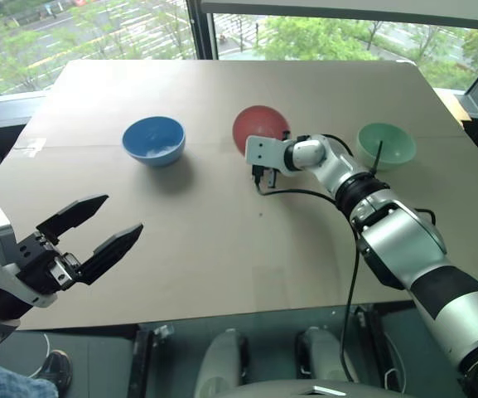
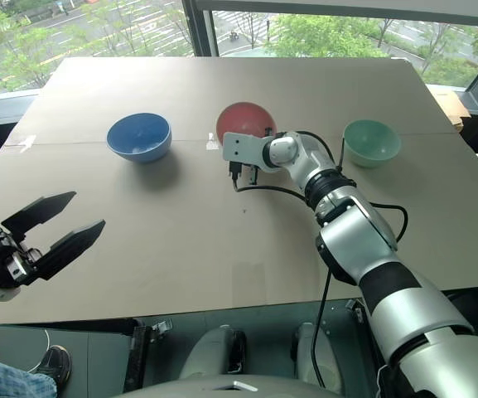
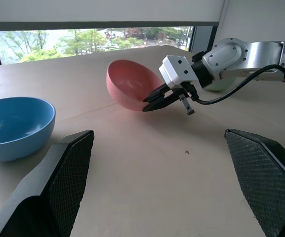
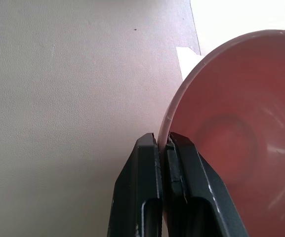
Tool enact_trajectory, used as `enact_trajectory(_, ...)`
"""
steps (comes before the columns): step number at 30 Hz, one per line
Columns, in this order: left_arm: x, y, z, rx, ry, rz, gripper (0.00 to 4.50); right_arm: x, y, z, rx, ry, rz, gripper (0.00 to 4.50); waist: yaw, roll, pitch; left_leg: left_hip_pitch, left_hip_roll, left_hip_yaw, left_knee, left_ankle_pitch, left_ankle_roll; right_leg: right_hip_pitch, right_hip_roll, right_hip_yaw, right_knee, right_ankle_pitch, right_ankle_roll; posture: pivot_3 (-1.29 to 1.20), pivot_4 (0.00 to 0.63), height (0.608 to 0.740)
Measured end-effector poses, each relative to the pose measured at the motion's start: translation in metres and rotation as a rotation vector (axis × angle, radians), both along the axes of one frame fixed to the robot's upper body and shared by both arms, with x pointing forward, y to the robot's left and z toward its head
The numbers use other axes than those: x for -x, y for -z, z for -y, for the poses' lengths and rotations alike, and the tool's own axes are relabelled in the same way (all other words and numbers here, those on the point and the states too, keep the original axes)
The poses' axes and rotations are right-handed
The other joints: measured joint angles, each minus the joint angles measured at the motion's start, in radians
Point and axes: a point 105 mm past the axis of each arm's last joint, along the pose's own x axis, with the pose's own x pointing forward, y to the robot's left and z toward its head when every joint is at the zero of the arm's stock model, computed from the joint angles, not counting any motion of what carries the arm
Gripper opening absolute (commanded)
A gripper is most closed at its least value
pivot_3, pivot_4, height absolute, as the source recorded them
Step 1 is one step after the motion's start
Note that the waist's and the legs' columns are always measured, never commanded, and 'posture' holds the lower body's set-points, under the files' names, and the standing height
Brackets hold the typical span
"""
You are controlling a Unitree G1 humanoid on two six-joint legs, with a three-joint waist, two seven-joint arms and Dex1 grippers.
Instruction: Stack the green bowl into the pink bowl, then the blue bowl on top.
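The pink bowl [image 1: 259, 126] is tilted on its side in the middle of the table, and my right gripper [image 4: 164, 148] is shut on its near rim, one finger inside and one outside. In the left wrist view the same grip shows at the pink bowl's [image 3: 131, 89] lower edge. The green bowl [image 1: 385, 144] stands upright to the right of it, behind my right forearm. To the left, the blue bowl [image 1: 153, 138] sits upright. My left gripper [image 1: 94, 232] hovers open and empty near the table's front left edge.
All three bowls rest on a tan table [image 1: 222, 249] set before large windows. A black cable [image 1: 305, 195] loops from my right wrist over the tabletop. A small white tape scrap [image 4: 186, 59] lies beside the pink bowl.
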Motion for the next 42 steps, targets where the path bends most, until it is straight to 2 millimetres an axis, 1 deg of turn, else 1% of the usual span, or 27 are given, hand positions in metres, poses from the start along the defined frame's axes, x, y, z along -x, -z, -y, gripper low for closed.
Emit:
enact_trajectory(3,0.000,0.001,0.000,-0.008,-0.005,-0.001,4.50,0.005,-0.003,0.001,0.007,-0.053,-0.004,0.07,0.002,0.000,0.000,0.000,0.000,0.000,0.000,0.000,0.000,0.000,0.000,0.000,0.000,0.000,0.000,0.00,0.150,0.740)
enact_trajectory(5,0.000,0.001,0.000,-0.012,-0.007,0.003,4.50,0.014,-0.001,0.008,0.010,-0.115,-0.044,0.07,0.005,0.000,0.000,-0.001,0.000,-0.001,0.000,0.000,0.000,0.000,0.000,-0.001,0.000,0.000,0.000,0.00,0.150,0.740)
enact_trajectory(6,0.000,0.003,0.000,-0.017,-0.003,-0.004,4.50,0.025,0.002,0.015,0.018,-0.168,-0.079,0.07,0.006,-0.001,0.000,-0.001,0.000,-0.001,0.000,0.000,0.000,0.000,0.000,-0.001,0.000,0.000,0.000,0.00,0.150,0.740)
enact_trajectory(7,0.000,0.003,0.000,-0.018,-0.002,-0.004,4.50,0.029,0.003,0.017,0.021,-0.183,-0.092,0.07,0.007,-0.001,-0.001,-0.001,0.000,-0.001,0.000,0.000,0.000,0.001,0.000,-0.001,0.000,0.000,0.000,0.00,0.150,0.740)
enact_trajectory(10,-0.001,0.008,0.001,-0.025,0.008,-0.020,4.50,0.054,0.012,0.031,0.054,-0.251,-0.165,0.07,0.006,-0.003,-0.002,-0.001,0.000,-0.001,0.001,0.000,0.000,0.001,0.000,-0.001,0.000,0.000,0.000,0.00,0.150,0.740)
enact_trajectory(12,-0.006,0.008,0.000,-0.019,0.013,-0.012,4.50,0.090,0.014,0.043,0.116,-0.332,-0.234,0.07,0.011,-0.003,-0.002,-0.001,0.001,-0.001,0.000,0.000,0.000,0.001,0.000,-0.001,-0.001,0.000,0.000,0.00,0.150,0.740)
enact_trajectory(14,-0.008,0.007,-0.001,-0.014,0.013,-0.008,4.50,0.104,0.013,0.045,0.136,-0.359,-0.264,0.07,0.011,-0.004,-0.002,0.000,0.001,-0.001,0.001,0.000,0.000,0.001,0.000,-0.001,0.000,0.000,0.000,0.00,0.150,0.740)
enact_trajectory(15,-0.010,0.006,0.000,-0.014,0.029,-0.002,4.50,0.119,0.010,0.048,0.157,-0.380,-0.284,0.07,0.009,-0.004,-0.003,0.000,0.001,-0.001,0.001,0.000,-0.001,0.001,0.000,-0.001,0.000,0.000,0.000,0.00,0.150,0.740)
enact_trajectory(19,-0.017,0.004,0.000,-0.017,0.049,0.011,4.50,0.140,0.003,0.050,0.167,-0.378,-0.305,0.07,0.009,-0.006,-0.004,0.002,0.001,-0.001,0.002,0.000,0.000,0.002,0.000,-0.001,0.001,0.000,0.000,0.00,0.150,0.740)
enact_trajectory(21,-0.020,0.006,0.000,-0.018,0.056,0.007,4.50,0.143,0.003,0.049,0.165,-0.365,-0.315,0.07,0.010,-0.007,-0.004,0.002,0.000,-0.001,0.002,0.000,0.000,0.002,-0.001,-0.001,0.000,0.000,0.000,0.00,0.150,0.740)
enact_trajectory(23,-0.022,0.010,0.001,-0.016,0.069,-0.006,4.50,0.143,0.005,0.048,0.164,-0.349,-0.326,0.69,0.010,-0.008,-0.004,0.001,0.000,-0.001,0.002,0.000,0.000,0.002,-0.001,-0.001,0.000,0.000,0.000,0.00,0.150,0.740)
enact_trajectory(24,-0.023,0.009,0.001,-0.013,0.072,0.000,4.50,0.142,0.005,0.048,0.160,-0.339,-0.321,0.91,0.012,-0.008,-0.004,0.001,0.000,-0.001,0.002,0.000,0.000,0.001,-0.001,-0.001,0.000,0.000,0.000,0.00,0.150,0.740)
enact_trajectory(27,-0.026,0.006,0.001,-0.011,0.076,0.020,4.50,0.138,0.004,0.046,0.138,-0.306,-0.309,2.20,0.014,-0.008,-0.004,0.001,0.000,-0.002,0.001,0.000,0.000,0.001,-0.001,-0.001,0.000,0.000,0.000,0.00,0.150,0.740)
enact_trajectory(28,-0.026,0.006,0.002,-0.013,0.079,0.021,4.50,0.137,0.004,0.045,0.129,-0.295,-0.305,2.51,0.014,-0.008,-0.004,0.001,0.000,-0.001,0.001,0.000,0.000,0.001,-0.001,-0.001,0.000,0.000,0.000,0.00,0.150,0.740)
enact_trajectory(29,-0.026,0.007,0.002,-0.015,0.082,0.020,4.50,0.136,0.003,0.045,0.121,-0.283,-0.301,3.00,0.014,-0.008,-0.004,0.001,0.000,-0.001,0.001,0.000,0.000,0.001,-0.001,-0.001,0.000,0.000,0.000,0.00,0.150,0.740)
enact_trajectory(31,-0.027,0.009,0.003,-0.019,0.085,0.015,4.50,0.133,0.002,0.044,0.102,-0.254,-0.296,3.80,0.014,-0.008,-0.004,0.001,0.000,-0.002,0.001,0.000,0.000,0.001,-0.001,-0.001,0.000,0.000,0.000,0.00,0.150,0.740)
enact_trajectory(32,-0.027,0.009,0.004,-0.018,0.086,0.014,4.50,0.132,0.002,0.044,0.096,-0.243,-0.296,3.97,0.014,-0.008,-0.004,0.001,0.000,-0.001,0.001,0.000,0.000,0.001,-0.001,-0.001,0.000,0.000,0.000,0.00,0.150,0.740)
enact_trajectory(36,-0.027,0.010,0.005,-0.015,0.091,0.011,4.50,0.129,-0.004,0.052,0.054,-0.180,-0.321,3.97,0.018,-0.008,-0.004,0.000,0.000,-0.002,0.001,0.000,0.000,0.001,-0.002,-0.001,0.000,0.000,0.000,0.00,0.150,0.740)
enact_trajectory(39,-0.028,0.010,0.005,-0.014,0.094,0.012,4.50,0.127,-0.023,0.071,-0.015,-0.126,-0.372,3.97,0.027,-0.008,-0.004,0.000,0.000,-0.002,0.001,0.000,0.000,0.001,-0.002,-0.001,0.000,0.000,0.000,0.00,0.150,0.740)
enact_trajectory(42,-0.029,0.009,0.007,-0.011,0.103,0.016,4.50,0.119,-0.048,0.091,-0.120,-0.053,-0.405,3.97,0.032,-0.007,-0.004,0.000,0.000,-0.002,0.001,0.000,0.000,0.001,-0.002,-0.002,0.000,0.000,-0.001,0.00,0.150,0.740)
